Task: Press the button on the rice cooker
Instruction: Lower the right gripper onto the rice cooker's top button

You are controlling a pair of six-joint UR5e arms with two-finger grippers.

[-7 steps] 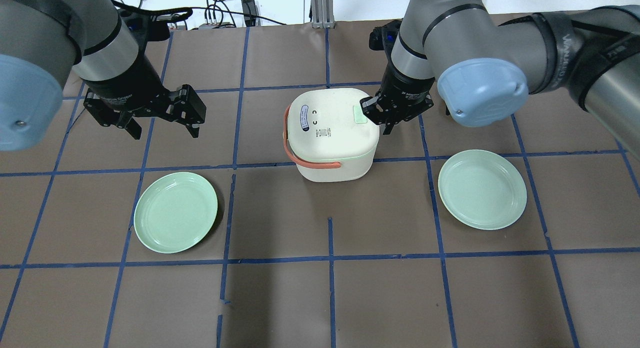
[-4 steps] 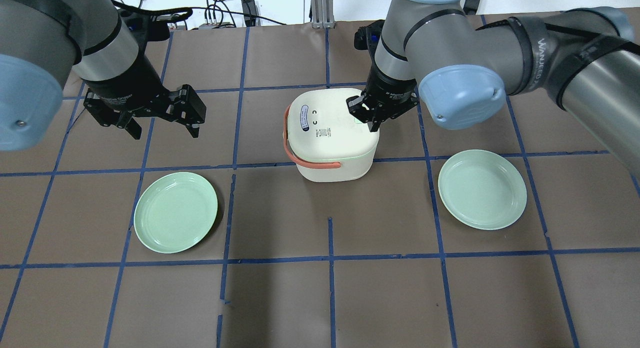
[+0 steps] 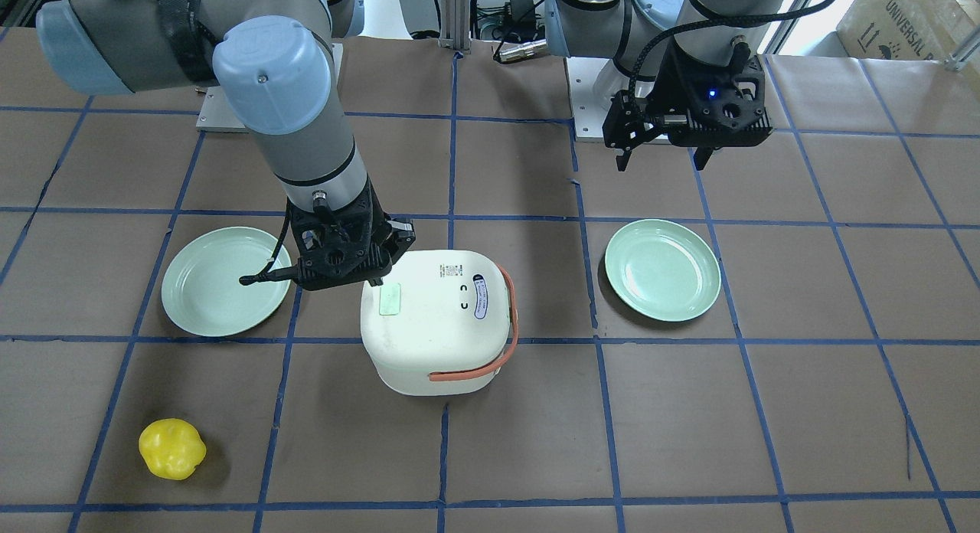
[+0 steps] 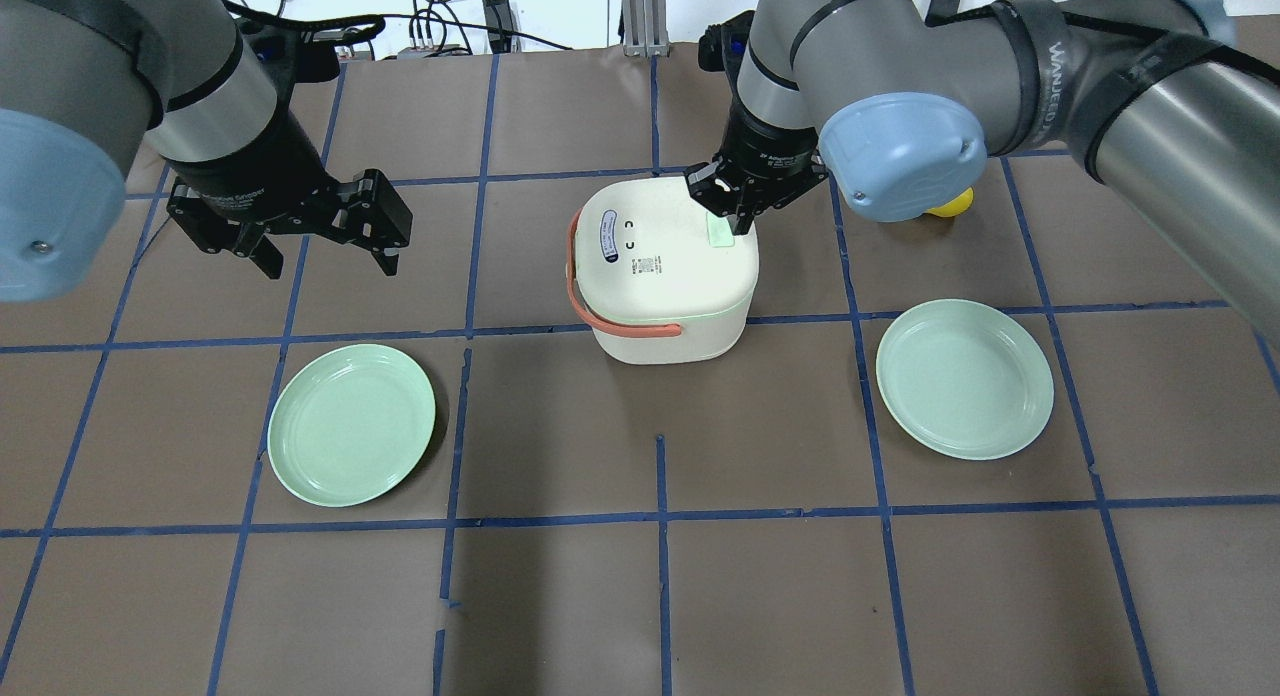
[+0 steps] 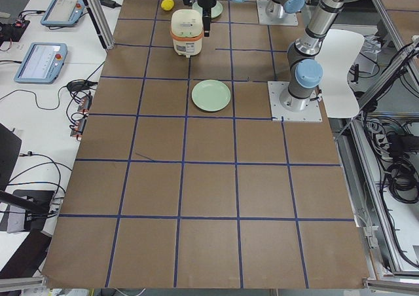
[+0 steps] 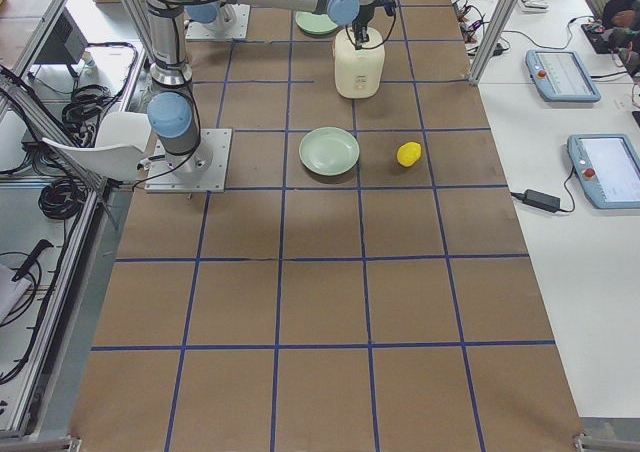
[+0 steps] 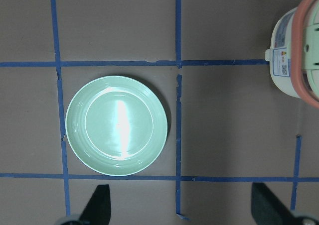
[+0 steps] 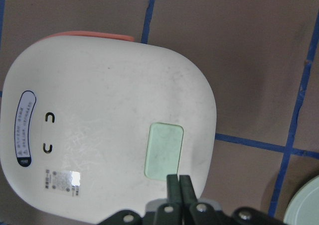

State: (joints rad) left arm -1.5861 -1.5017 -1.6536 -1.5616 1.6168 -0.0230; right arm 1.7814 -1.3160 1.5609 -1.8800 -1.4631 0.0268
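The white rice cooker (image 4: pixel 655 276) stands at mid-table with its lid shut and its orange strap handle (image 4: pixel 600 321) down. Its pale green button (image 4: pixel 720 232) is on the lid's right part and also shows in the right wrist view (image 8: pixel 164 150) and the front view (image 3: pixel 390 299). My right gripper (image 4: pixel 738 219) is shut and empty. Its fingertips (image 8: pixel 178 181) are at the button's edge above the lid; I cannot tell whether they touch. My left gripper (image 4: pixel 330 259) is open and empty, well left of the cooker, and a plate lies on the table below its fingers (image 7: pixel 99 202).
Two pale green plates lie on the brown table, one on the left (image 4: pixel 350 424) and one on the right (image 4: pixel 964 378). A yellow toy fruit (image 3: pixel 171 448) lies far right of the cooker, partly behind my right arm (image 4: pixel 950 204). Blue tape lines grid the table.
My right gripper has moved left and a little away from me, from beside the cooker's right edge to over the lid at the button. The left arm has not moved.
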